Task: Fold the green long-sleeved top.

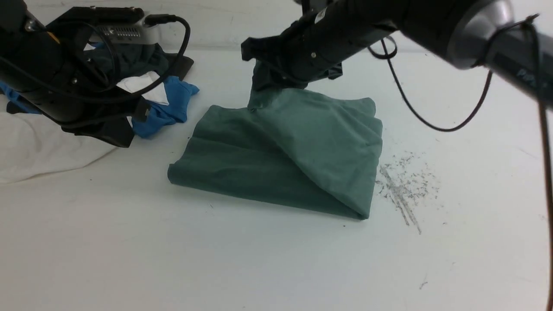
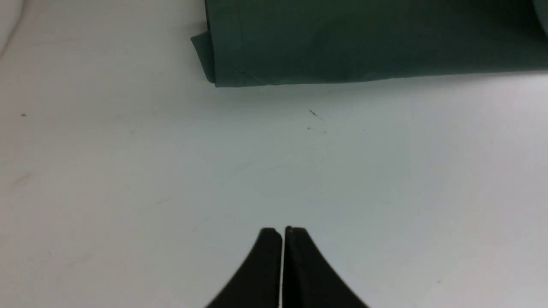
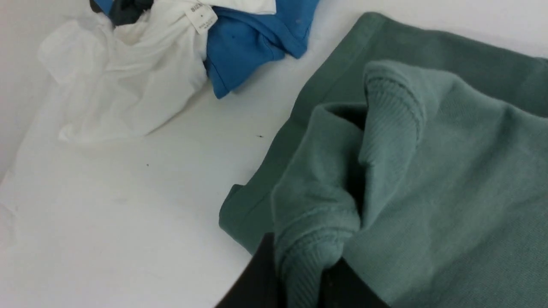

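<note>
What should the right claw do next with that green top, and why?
Probably lower the ribbed cuff onto the top and let go: the right claw pinches it, lifted above the far edge, while the rest lies folded.

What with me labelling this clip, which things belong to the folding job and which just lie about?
Job: green long-sleeved top; right jaws, shut on its ribbed cuff.
Lying about: blue garment; white garment; dark garment.
</note>
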Robot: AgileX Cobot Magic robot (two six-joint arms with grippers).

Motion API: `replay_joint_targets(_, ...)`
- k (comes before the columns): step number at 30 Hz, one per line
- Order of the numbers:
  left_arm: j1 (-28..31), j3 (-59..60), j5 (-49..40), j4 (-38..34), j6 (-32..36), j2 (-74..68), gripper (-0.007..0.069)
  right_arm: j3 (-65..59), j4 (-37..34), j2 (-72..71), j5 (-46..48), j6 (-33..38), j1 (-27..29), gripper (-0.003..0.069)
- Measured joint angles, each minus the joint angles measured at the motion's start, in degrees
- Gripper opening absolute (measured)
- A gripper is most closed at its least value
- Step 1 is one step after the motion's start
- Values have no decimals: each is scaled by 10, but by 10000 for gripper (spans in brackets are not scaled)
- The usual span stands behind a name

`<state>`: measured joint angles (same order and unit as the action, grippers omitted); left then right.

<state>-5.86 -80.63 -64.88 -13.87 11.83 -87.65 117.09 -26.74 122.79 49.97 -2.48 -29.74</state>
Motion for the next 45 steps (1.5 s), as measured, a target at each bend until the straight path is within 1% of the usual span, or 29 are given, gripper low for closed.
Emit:
replay_joint_targets(4,0,1,1,0,0,0,-4,0,-10,24,-30,6,-6,50)
replay_joint_targets(8,0,23,6,0,0,1,-4,0,-48,51,-71,40,-20,89)
replay_joint_targets(10,0,34,10,0,0,1,-4,0,-76,61,-88,64,-27,125)
replay_joint_targets(12,0,39,18,0,0,1,-4,0,-111,74,-96,92,-32,179)
replay_joint_targets(13,0,39,19,0,0,1,-4,0,-114,74,-96,92,-32,179)
replay_joint_targets(14,0,40,22,0,0,1,-4,0,-138,82,-97,111,-34,241)
replay_joint_targets(15,0,40,22,0,0,1,-4,0,-141,83,-96,113,-34,255)
replay_joint_targets(16,0,40,23,0,0,1,-4,0,-160,87,-91,124,-35,309)
replay_joint_targets(17,0,40,24,0,0,1,-4,0,-166,87,-85,128,-35,323)
replay_joint_targets(18,0,40,25,0,0,1,-4,0,-174,87,-68,136,-35,379)
replay_joint_targets(19,0,40,27,0,1,1,-4,0,-174,84,-48,139,-33,411)
replay_joint_targets(20,0,40,27,0,1,1,-4,0,-173,83,-44,138,-33,422)
replay_joint_targets(22,0,40,33,0,1,1,-4,0,-153,69,19,142,-23,475)
replay_joint_targets(25,0,40,47,0,1,1,-4,0,-108,42,80,142,-5,489)
replay_joint_targets(27,0,40,63,-2,1,1,-4,0,-59,17,125,131,15,482)
replay_joint_targets(29,0,39,79,-13,-1,-1,-4,0,8,-14,173,117,44,435)
replay_joint_targets(30,0,39,79,-15,-2,-1,-4,0,14,-17,180,116,46,429)
replay_joint_targets(31,0,25,77,-36,-3,-15,-4,0,79,-37,200,103,72,362)
replay_joint_targets(32,0,21,76,-38,-3,-17,-4,0,79,-38,201,103,72,353)
replay_joint_targets(33,0,0,67,-52,-3,-40,-4,-10,124,-54,205,91,93,275)
replay_joint_targets(34,0,-3,65,-52,-3,-40,-4,-14,133,-56,205,89,96,253)
replay_joint_targets(35,0,-27,58,-57,-3,-62,-4,-31,157,-69,206,81,111,187)
replay_joint_targets(36,0,-34,56,-57,-3,-69,-4,-38,162,-72,206,79,116,153)
replay_joint_targets(37,0,-72,48,-58,-3,-107,-4,-73,171,-84,210,77,133,69)
replay_joint_targets(38,0,-72,47,-58,-3,-111,-4,-73,171,-84,210,77,133,60)
replay_joint_targets(39,0,-108,44,-58,-3,-143,-4,-98,171,-91,212,76,147,17)
replay_joint_targets(43,-1,-186,41,-58,13,-216,2,-127,162,-91,214,95,158,-11)
replay_joint_targets(44,-1,-186,41,-58,13,-220,4,-128,160,-91,214,97,158,-12)
replay_joint_targets(45,-5,-213,42,-57,27,-245,24,-129,154,-91,214,104,158,-13)
